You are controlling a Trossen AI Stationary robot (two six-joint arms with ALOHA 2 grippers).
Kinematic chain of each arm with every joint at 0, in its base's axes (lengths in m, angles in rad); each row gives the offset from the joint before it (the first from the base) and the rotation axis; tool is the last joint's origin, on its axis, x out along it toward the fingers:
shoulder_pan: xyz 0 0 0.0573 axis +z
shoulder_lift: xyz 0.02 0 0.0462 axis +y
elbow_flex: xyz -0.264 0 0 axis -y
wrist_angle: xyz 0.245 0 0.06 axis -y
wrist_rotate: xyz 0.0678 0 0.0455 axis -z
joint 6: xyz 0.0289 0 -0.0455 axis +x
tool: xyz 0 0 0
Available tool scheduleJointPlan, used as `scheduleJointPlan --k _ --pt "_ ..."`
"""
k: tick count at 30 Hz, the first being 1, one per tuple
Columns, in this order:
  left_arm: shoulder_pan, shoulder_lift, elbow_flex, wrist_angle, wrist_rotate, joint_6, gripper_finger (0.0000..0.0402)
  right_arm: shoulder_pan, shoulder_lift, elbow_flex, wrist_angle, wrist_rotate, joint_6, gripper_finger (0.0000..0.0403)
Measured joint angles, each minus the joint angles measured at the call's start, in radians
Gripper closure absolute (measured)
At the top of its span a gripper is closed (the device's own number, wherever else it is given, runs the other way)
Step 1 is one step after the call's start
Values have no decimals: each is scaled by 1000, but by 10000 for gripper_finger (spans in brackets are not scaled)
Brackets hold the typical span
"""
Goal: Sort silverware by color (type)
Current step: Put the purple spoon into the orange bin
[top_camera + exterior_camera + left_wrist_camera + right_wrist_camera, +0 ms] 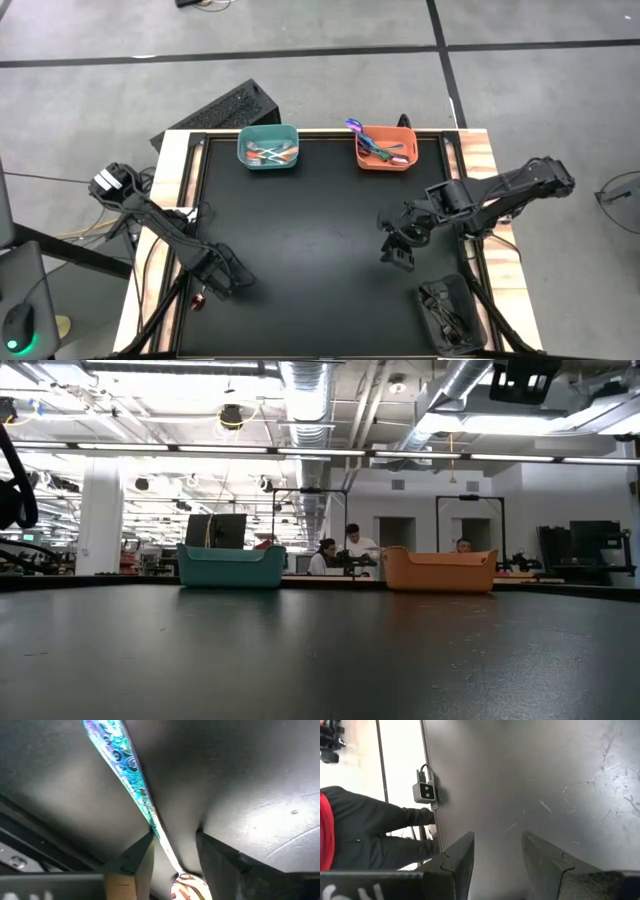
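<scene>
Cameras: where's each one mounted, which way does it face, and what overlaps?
High: overhead, straight down on the black table; both arms, teal bin, orange bin.
Low: table height, level across into the room; teal bin, orange bin, part of the right claw.
Left wrist: down past the open left claw at a teal-handled spoon between its fingers.
Right wrist: past the open right claw at bare table.
Shared: high and low both show the bins.

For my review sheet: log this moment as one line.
left gripper: open around teal-handled spoon, table's near left edge | right gripper: open, empty, over mat | teal bin, orange bin: hold silverware
</scene>
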Motion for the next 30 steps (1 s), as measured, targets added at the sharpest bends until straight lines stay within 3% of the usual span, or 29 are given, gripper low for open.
scheduleJointPlan --k 9,15,24,30 --pt "22 2 2 20 -41 63 392 30 0 0 0 43 27 222" --pt "100 8 36 -1 -24 172 398 6 -3 3 -4 46 27 227" --pt "330 7 221 -41 -258 512 401 -102 -42 125 -110 55 -116 256" --pt "568 9 380 47 -463 872 401 -206 -108 205 -343 285 -225 276"
